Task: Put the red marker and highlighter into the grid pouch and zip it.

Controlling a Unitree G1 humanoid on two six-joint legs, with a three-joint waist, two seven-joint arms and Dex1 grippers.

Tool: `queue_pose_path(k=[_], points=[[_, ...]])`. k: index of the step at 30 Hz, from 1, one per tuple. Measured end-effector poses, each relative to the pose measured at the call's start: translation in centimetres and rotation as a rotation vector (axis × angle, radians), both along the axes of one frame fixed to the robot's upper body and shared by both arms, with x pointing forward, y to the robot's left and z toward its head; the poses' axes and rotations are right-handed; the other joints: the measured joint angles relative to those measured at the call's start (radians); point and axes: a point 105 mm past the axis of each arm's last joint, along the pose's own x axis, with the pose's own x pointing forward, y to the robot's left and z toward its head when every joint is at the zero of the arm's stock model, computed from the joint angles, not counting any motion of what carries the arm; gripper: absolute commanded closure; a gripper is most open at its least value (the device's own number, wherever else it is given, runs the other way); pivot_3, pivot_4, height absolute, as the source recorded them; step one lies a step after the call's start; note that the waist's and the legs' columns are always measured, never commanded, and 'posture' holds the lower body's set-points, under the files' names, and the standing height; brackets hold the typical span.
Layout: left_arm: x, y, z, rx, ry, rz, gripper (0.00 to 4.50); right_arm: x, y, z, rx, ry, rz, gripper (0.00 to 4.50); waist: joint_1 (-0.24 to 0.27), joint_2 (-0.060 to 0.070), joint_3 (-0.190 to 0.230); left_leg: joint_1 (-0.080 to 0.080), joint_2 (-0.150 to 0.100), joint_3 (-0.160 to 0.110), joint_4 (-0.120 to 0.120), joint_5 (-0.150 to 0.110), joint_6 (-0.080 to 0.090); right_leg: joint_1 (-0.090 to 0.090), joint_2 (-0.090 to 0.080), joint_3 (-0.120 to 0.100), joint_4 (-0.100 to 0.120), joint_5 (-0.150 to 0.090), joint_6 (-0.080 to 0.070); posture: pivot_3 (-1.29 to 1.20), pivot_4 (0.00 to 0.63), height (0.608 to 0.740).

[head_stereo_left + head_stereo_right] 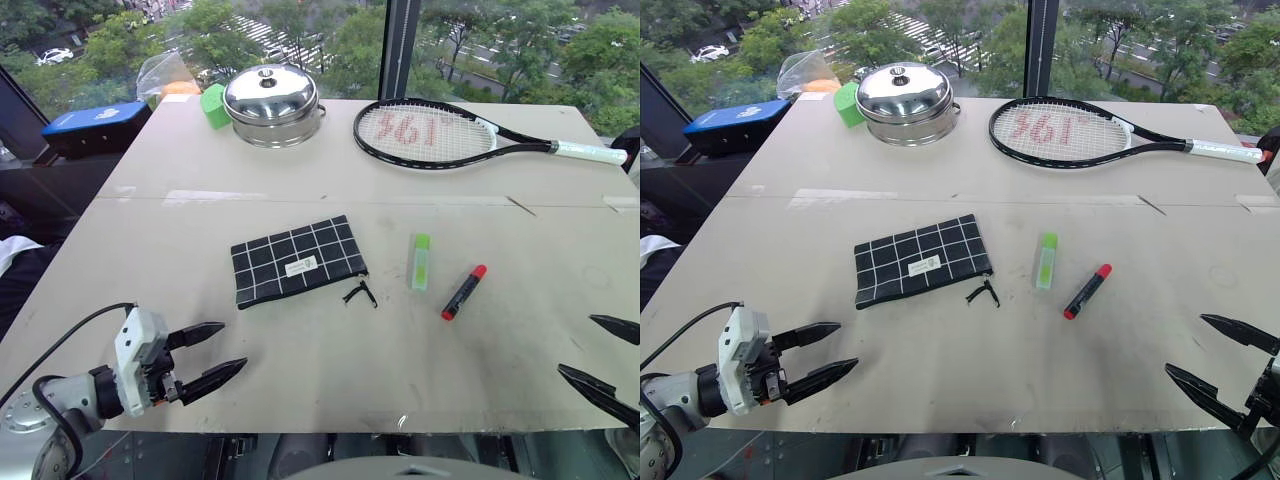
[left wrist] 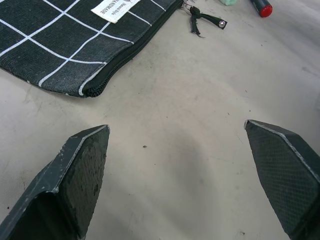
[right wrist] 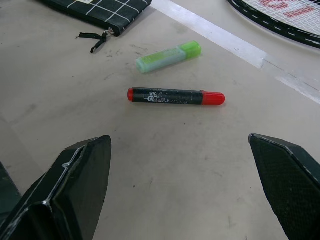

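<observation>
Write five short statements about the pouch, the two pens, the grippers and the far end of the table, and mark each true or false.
1. The grid pouch lies flat on the table with nothing on it. True.
2. The red marker is inside the pouch. False: it lies on the bare table, to the right of the highlighter.
3. The left gripper is shut on the highlighter. False: its fingers are open and empty, near the table's front edge.
4. The right gripper is open and holds nothing. True.
5. The tennis racket lies on top of the metal pot. False: it lies on the table beside the pot, apart from it.
</observation>
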Motion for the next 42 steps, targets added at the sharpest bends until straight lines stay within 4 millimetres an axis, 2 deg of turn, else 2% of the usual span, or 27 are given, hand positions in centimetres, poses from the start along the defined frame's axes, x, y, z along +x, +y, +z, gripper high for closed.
queue_pose_path(k=[3,6,8,9,11,13,14,15,18,21,25,28,30,35,38,42], points=[[0.8,0.6,-0.3,-0.033,-0.031,0.064,0.08,0.3,0.4,0.0,0.024,-0.027,-0.006,0.02,0.000,0.001,-0.001,0.000,0.000,0.000,-0.001,0.000,0.000,0.000,0.000,0.000,-0.001,0.000,0.000,0.00,0.150,0.740],[2.6,1.7,-0.4,-0.057,-0.060,0.161,0.08,1.5,2.6,0.3,0.107,-0.090,0.029,0.02,-0.001,0.001,-0.001,0.000,0.001,-0.001,0.000,0.000,0.000,0.000,0.001,-0.002,0.000,0.000,0.000,0.00,0.150,0.740],[3.6,3.0,0.3,0.040,-0.130,0.158,0.08,1.8,4.8,1.2,0.137,-0.129,0.102,0.02,-0.002,0.001,-0.001,0.000,0.001,-0.001,0.000,0.001,0.001,0.000,0.001,-0.002,0.000,0.000,0.000,0.00,0.150,0.740],[3.9,4.4,0.4,0.127,-0.181,0.160,0.08,1.8,5.5,1.5,0.143,-0.135,0.130,0.02,-0.002,0.001,-0.002,0.000,0.001,-0.001,-0.001,0.002,0.004,0.000,0.002,-0.002,0.000,0.001,-0.001,0.00,0.150,0.740],[4.2,5.7,0.3,0.222,-0.237,0.151,0.08,1.7,6.2,1.6,0.145,-0.127,0.158,0.02,-0.001,0.001,-0.002,0.000,-0.001,0.000,-0.001,0.002,0.004,-0.001,0.002,-0.002,-0.001,0.002,-0.005,0.00,0.150,0.740],[5.0,7.4,0.0,0.407,-0.375,0.100,0.08,1.6,7.8,1.6,0.152,-0.112,0.219,0.02,0.002,0.001,-0.002,-0.002,-0.001,0.000,-0.002,0.002,0.004,-0.001,0.001,-0.002,-0.002,0.002,-0.005,0.00,0.150,0.740],[5.2,7.5,0.0,0.452,-0.415,0.077,0.08,1.5,8.6,1.8,0.156,-0.116,0.247,0.02,0.002,0.001,-0.002,-0.002,-0.001,0.000,-0.002,0.002,0.005,-0.001,0.000,-0.002,-0.002,0.002,-0.005,0.00,0.150,0.740],[5.4,7.4,-0.4,0.515,-0.470,0.028,0.08,1.4,9.5,2.1,0.163,-0.128,0.274,0.02,0.003,0.001,-0.002,-0.002,-0.001,0.001,-0.001,0.001,0.005,-0.001,-0.002,-0.002,-0.002,0.002,-0.005,0.00,0.150,0.740],[6.0,6.6,-0.5,0.585,-0.590,-0.042,0.08,1.4,10.3,2.5,0.171,-0.132,0.295,0.02,0.008,-0.001,-0.005,-0.002,-0.001,0.001,-0.001,0.001,0.006,-0.001,-0.003,-0.002,-0.003,0.002,-0.005,0.00,0.150,0.740],[6.8,5.6,-0.7,0.616,-0.669,-0.096,0.08,1.4,11.1,2.7,0.177,-0.133,0.314,0.02,0.019,0.004,-0.007,-0.002,-0.002,0.002,0.000,0.001,0.006,0.000,-0.006,-0.003,-0.002,0.003,-0.005,0.00,0.150,0.740],[7.9,3.3,-1.0,0.613,-0.734,-0.153,0.08,1.5,11.1,2.7,0.179,-0.132,0.299,0.02,0.024,0.007,-0.010,-0.002,-0.003,0.003,0.001,0.001,0.007,0.001,-0.008,-0.005,-0.002,0.003,-0.004,0.00,0.150,0.740],[8.5,0.3,-0.9,0.594,-0.798,-0.222,0.08,1.6,11.2,2.7,0.180,-0.136,0.290,0.02,0.021,0.006,-0.011,-0.002,-0.003,0.003,0.001,0.001,0.007,0.001,-0.007,-0.005,-0.002,0.002,-0.004,0.00,0.150,0.740],[8.8,-0.7,-0.7,0.610,-0.819,-0.243,0.08,1.5,11.2,2.7,0.181,-0.135,0.286,0.02,0.018,0.004,-0.013,-0.002,-0.002,0.003,0.001,0.001,0.007,0.001,0.000,-0.005,-0.001,0.002,-0.004,0.00,0.150,0.740],[10.7,-3.0,-0.1,0.733,-0.891,-0.264,0.08,1.5,11.2,2.7,0.181,-0.135,0.272,0.02,0.021,0.005,-0.012,-0.002,-0.002,0.003,0.001,0.001,0.007,0.002,0.001,-0.005,0.000,0.002,-0.004,0.00,0.150,0.740],[11.3,-3.4,0.1,0.773,-0.902,-0.254,0.08,1.3,11.5,3.0,0.179,-0.146,0.275,0.02,0.017,0.005,-0.013,-0.001,-0.002,0.003,0.001,0.001,0.007,0.002,0.001,-0.004,0.001,0.000,0.000,0.00,0.150,0.740],[10.9,-2.8,0.1,0.787,-0.875,-0.248,0.08,1.3,11.5,3.1,0.179,-0.150,0.263,0.02,0.014,0.004,-0.013,0.000,0.000,0.002,0.001,0.001,0.007,0.001,0.001,-0.004,0.002,0.001,-0.003,0.00,0.150,0.740]])
